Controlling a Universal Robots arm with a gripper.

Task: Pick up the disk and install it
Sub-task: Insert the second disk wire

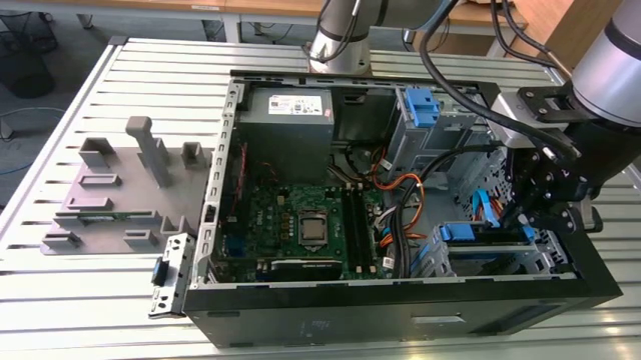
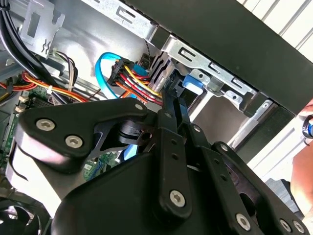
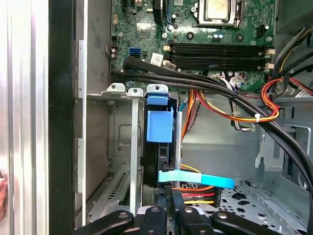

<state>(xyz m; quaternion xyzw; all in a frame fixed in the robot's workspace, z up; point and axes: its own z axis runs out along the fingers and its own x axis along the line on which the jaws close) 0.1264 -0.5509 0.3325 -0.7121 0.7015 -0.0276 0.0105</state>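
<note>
- Disk stands on edge in the metal drive cage at a corner of the open computer case, with its blue plastic carrier tab facing up in the first wrist view.
- Gripper hangs low over that same corner in the exterior view, right above the blue-framed bay; its black jointed fingers sit close together at the disk's end, but whether they actually clamp it cannot be told.
- Room is tight: a thin metal cage wall stands just beside the disk on one side, and a bundle of orange, red and yellow wires crosses close on the other.
- Thick black cables run across just past the cage mouth, between the disk and the green circuit board.
- A flat light-blue ribbon cable lies across the disk near the fingers.
- The case's black rim borders the cage on its outer side; beyond it lies a ribbed, pale metal table.
- On the table at the exterior view's left, right beside the case, sits a grey plastic fixture of upright blocks and slots.
- A grey power supply box fills the case's far corner.
</note>
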